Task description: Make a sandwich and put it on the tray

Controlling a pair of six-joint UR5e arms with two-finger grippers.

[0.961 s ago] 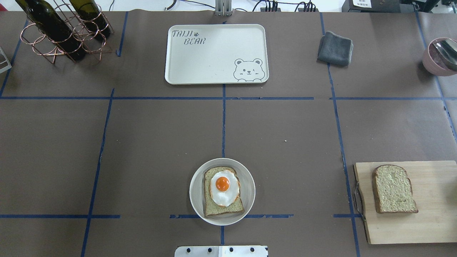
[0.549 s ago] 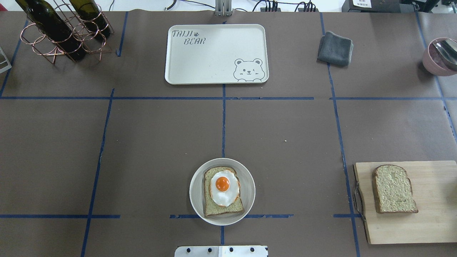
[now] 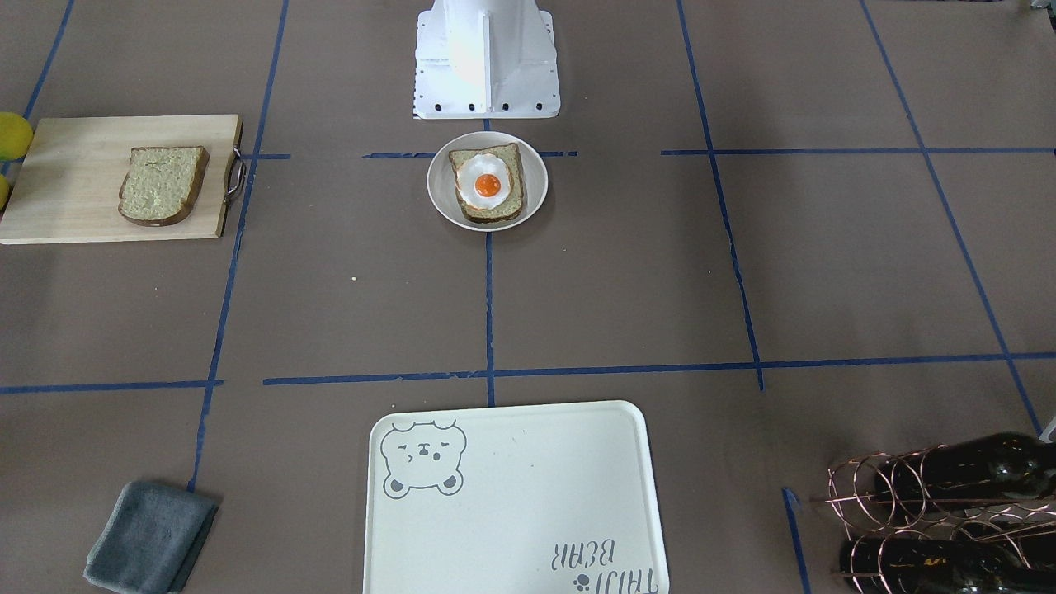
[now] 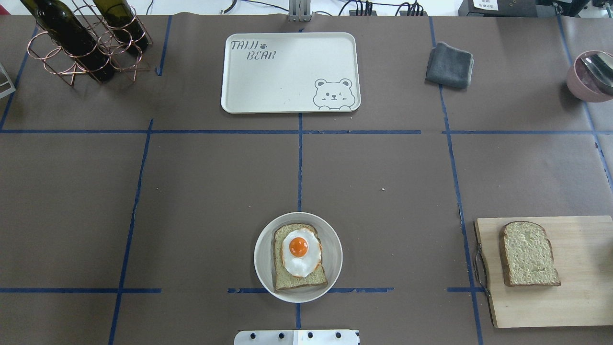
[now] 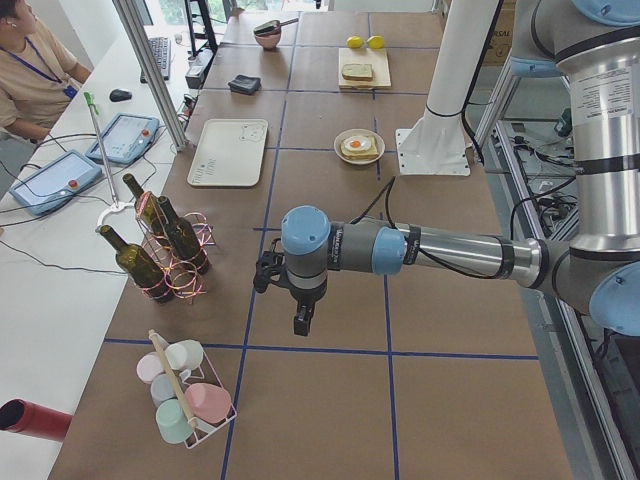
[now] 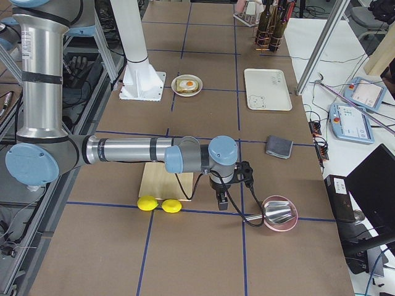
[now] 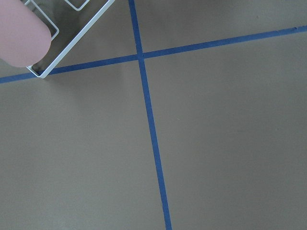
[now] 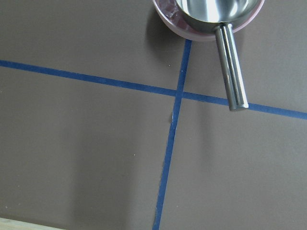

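Well, the egg-topped slice (image 4: 288, 280) sits on its plate (image 4: 262, 258) by the robot's base, the second slice (image 4: 529, 254) on the cutting board (image 4: 574, 297), the tray (image 4: 287, 76) far across. Right gripper (image 6: 221, 199) and left gripper (image 5: 300, 321): open or closed, I can't tell. The right should pinch that slice's crusts and lay it square.

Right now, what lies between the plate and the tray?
Only brown table cover with blue tape lines between plate and tray, shown in the overhead view.

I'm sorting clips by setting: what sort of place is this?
Likely a robotics lab test bench: a blue tape grid, a robot arm over the table, an operator beside teach pendants.
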